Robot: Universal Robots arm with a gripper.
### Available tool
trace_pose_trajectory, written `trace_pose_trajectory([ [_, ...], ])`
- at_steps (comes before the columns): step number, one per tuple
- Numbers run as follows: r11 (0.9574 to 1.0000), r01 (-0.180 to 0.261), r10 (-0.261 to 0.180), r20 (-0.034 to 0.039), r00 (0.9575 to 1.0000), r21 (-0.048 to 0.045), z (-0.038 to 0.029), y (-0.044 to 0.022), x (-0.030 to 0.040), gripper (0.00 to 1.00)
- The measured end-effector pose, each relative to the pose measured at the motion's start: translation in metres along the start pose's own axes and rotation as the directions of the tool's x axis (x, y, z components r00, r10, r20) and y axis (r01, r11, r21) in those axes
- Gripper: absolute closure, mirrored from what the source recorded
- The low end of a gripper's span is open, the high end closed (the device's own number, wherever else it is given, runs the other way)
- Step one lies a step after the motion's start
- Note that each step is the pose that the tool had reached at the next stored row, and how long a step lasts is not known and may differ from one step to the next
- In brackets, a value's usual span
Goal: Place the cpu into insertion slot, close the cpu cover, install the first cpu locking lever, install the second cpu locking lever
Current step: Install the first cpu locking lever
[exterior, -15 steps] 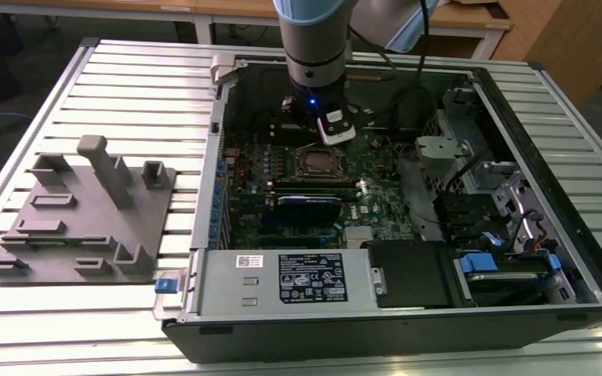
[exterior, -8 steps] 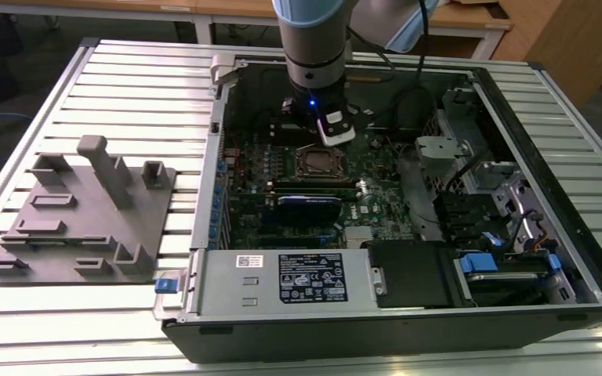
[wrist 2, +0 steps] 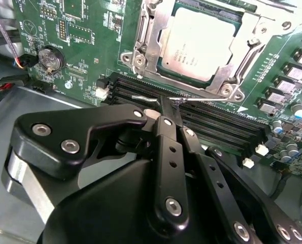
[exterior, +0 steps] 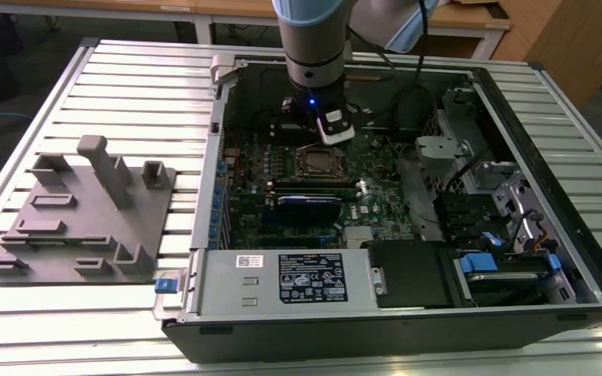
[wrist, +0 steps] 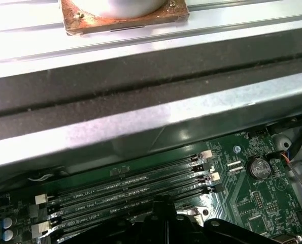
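Second wrist view: cpu (wrist 2: 196, 43) under cpu cover (wrist 2: 152, 33), just beyond gripper (wrist 2: 166, 104)

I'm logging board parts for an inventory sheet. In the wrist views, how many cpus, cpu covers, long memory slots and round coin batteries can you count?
cpu: 1
cpu cover: 1
long memory slots: 4
coin battery: 1
Total: 7
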State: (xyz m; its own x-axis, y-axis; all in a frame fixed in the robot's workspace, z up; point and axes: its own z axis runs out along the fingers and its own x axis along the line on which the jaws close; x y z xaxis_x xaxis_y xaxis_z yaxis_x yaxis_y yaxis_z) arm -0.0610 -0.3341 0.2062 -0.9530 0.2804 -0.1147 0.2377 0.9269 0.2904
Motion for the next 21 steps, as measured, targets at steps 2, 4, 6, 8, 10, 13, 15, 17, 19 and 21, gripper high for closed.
trace_pose_trajectory([
  [2,1.0000,0.000,0.000,0.0001,1.0000,-0.0001,0.0000,0.0002,0.0003,0.90],
  [4,1.0000,0.000,0.000,0.0009,1.0000,-0.0004,0.0002,0.0002,0.0004,0.90],
  [6,1.0000,0.001,-0.001,0.0021,1.0000,-0.0005,0.0006,0.0003,0.0005,0.90],
  [8,1.0000,0.001,-0.001,0.0023,1.0000,-0.0002,0.0007,0.0003,0.0006,0.90],
  [10,1.0000,0.001,-0.001,0.0023,1.0000,0.0000,0.0007,0.0003,0.0006,0.90],
  [13,1.0000,0.001,-0.001,0.0030,1.0000,-0.0002,0.0010,0.0001,0.0009,0.90],
  [15,1.0000,0.001,-0.001,0.0043,1.0000,-0.0006,0.0021,-0.0002,0.0022,0.90],
  [17,1.0000,0.002,-0.002,0.0050,1.0000,-0.0003,0.0032,0.0000,0.0034,0.90],
  [19,1.0000,0.002,-0.002,0.0056,1.0000,0.0005,0.0043,0.0010,0.0041,0.90],
  [21,1.0000,0.002,-0.002,0.0066,1.0000,0.0033,0.0056,0.0021,0.0046,0.90],
])
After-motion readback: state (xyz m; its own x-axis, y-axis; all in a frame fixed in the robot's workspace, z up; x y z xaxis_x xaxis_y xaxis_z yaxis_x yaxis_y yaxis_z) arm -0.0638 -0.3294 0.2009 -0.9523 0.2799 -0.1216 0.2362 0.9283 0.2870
